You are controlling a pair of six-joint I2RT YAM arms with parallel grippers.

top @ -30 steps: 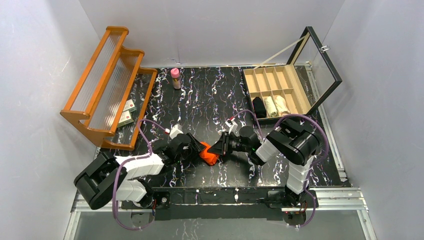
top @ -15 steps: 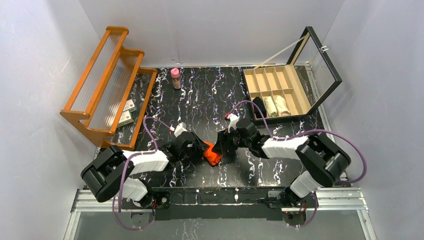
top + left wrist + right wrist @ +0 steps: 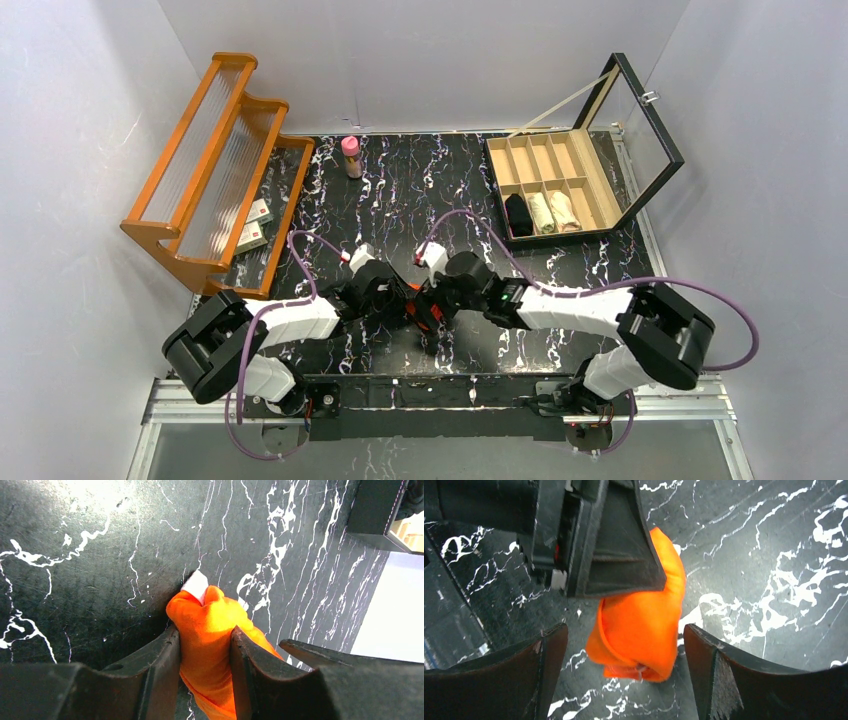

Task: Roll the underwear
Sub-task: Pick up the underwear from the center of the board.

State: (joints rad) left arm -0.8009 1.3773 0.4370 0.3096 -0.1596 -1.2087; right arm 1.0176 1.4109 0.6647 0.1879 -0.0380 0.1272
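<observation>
The left gripper (image 3: 204,630) is clamped on the orange underwear (image 3: 215,625), which lies bunched on the marble table (image 3: 400,190) near the front middle. The right gripper (image 3: 624,630) stands wide open, 1 finger on each side of the bundle, apart from it. At back right, the open-lidded box (image 3: 540,160) holds 3 rolls (image 3: 541,211) side by side in its nearest compartments: black, cream, beige.

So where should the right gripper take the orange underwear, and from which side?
Across the orange underwear's free end, coming from opposite the left gripper, which pinches the other end. The right gripper's open jaws straddle that exposed bulge.
</observation>
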